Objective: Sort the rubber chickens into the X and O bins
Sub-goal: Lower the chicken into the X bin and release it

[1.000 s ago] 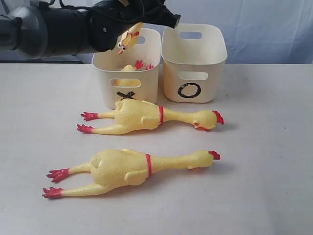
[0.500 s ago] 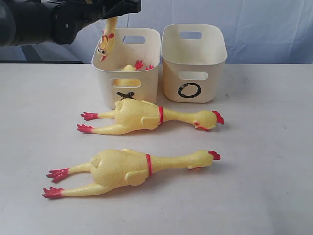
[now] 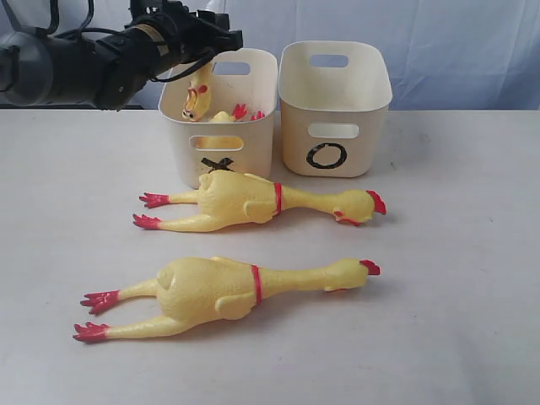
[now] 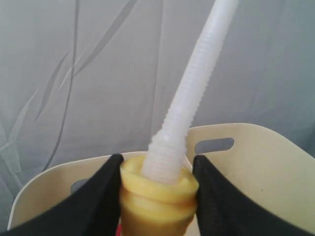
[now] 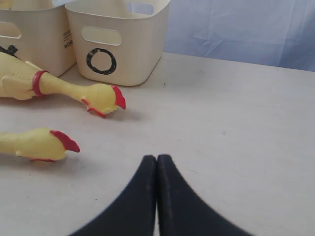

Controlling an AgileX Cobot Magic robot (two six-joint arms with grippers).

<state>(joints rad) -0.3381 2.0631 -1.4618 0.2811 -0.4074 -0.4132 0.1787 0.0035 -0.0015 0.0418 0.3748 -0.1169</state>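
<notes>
My left gripper (image 3: pixel 208 51) is shut on a small rubber chicken (image 3: pixel 197 95), which hangs head down in the mouth of the X bin (image 3: pixel 221 145). The left wrist view shows its yellow body (image 4: pixel 156 196) pinched between the black fingers (image 4: pixel 101 199). Another small chicken (image 3: pixel 226 116) lies inside that bin, red feet up. The O bin (image 3: pixel 334 126) stands right of it. Two long chickens with red neck bands lie on the table, one (image 3: pixel 253 200) just before the bins, the other (image 3: pixel 224 288) nearer the front. My right gripper (image 5: pixel 157 158) is shut on nothing, low over the table.
A white ribbed tube (image 4: pixel 189 103) rises above the held chicken in the left wrist view. A blue-grey curtain (image 3: pixel 456 51) hangs behind the table. In the right wrist view the two long chickens' heads (image 5: pixel 104 98) (image 5: pixel 47 143) lie in front of the O bin (image 5: pixel 133 54).
My left arm has drawn back to the left and lowered the small chicken, which swung from tilted above the X bin to hanging head down in its mouth.
</notes>
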